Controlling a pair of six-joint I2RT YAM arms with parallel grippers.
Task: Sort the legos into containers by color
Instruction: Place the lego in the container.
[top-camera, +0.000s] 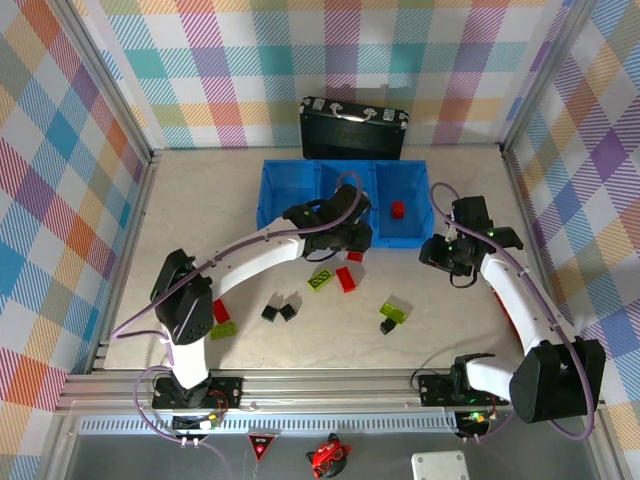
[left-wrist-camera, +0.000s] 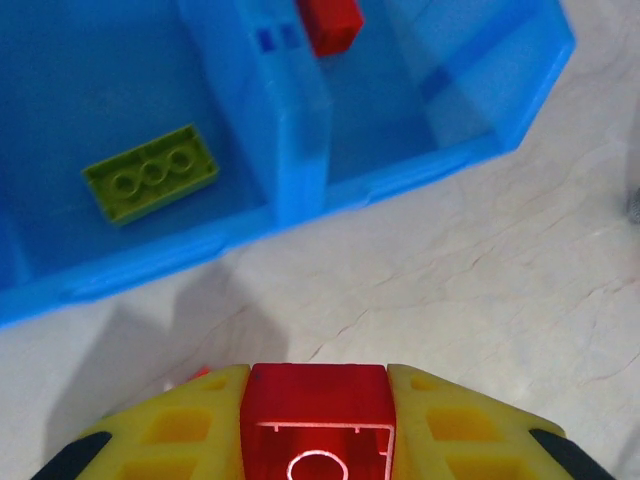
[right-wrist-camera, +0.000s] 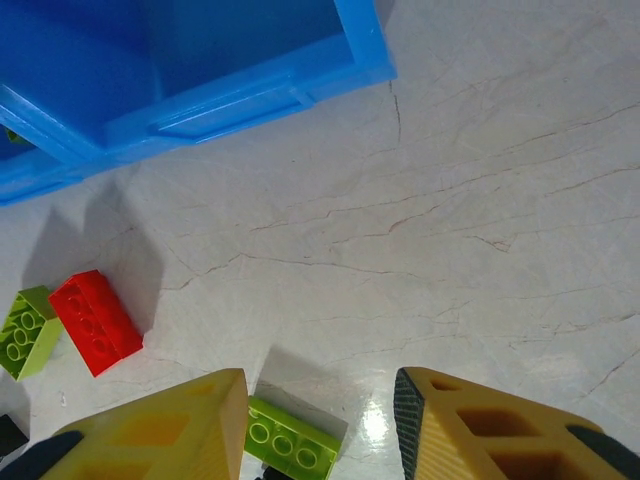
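1. Top external view.
   - The blue bin (top-camera: 268, 205) stands at the far side of the table (top-camera: 465, 180), in front of a black case (top-camera: 353, 128).
   - A binned red brick (top-camera: 397, 210) lies in the bin's right-hand compartment.
   - The left tool (top-camera: 348, 240) is at the bin's near wall.
   - The right tool (top-camera: 447, 256) hangs over the table just right of the bin.
   - Loose legos lie on the near table: a loose red brick (top-camera: 346, 279), lime ones and black cubes (top-camera: 279, 312).

2. Left wrist view.
   - The left tool (left-wrist-camera: 318, 425) is clamped on a held red brick (left-wrist-camera: 318, 395), squeezed between its yellow fingers (left-wrist-camera: 190, 430).
   - It sits above bare table, just short of the bin wall.
   - A binned lime brick (left-wrist-camera: 150, 172) lies in one compartment. The red one (left-wrist-camera: 330, 22) is in the compartment to its right.
   - Judgement: this is a red-brick delivery in transit. The next move calls for travel forward and right, over the wall above the red compartment, then release.

3. Right wrist view.
   - The right tool (right-wrist-camera: 320, 425) has its jaws apart and holds nothing.
   - A lime brick (right-wrist-camera: 290, 440) lies on the table to the near left of the gap.
   - Judgement: it is probably the next pick. That calls for travel back toward the near side and left, then a descent, and the jaws may need squaring to the brick.
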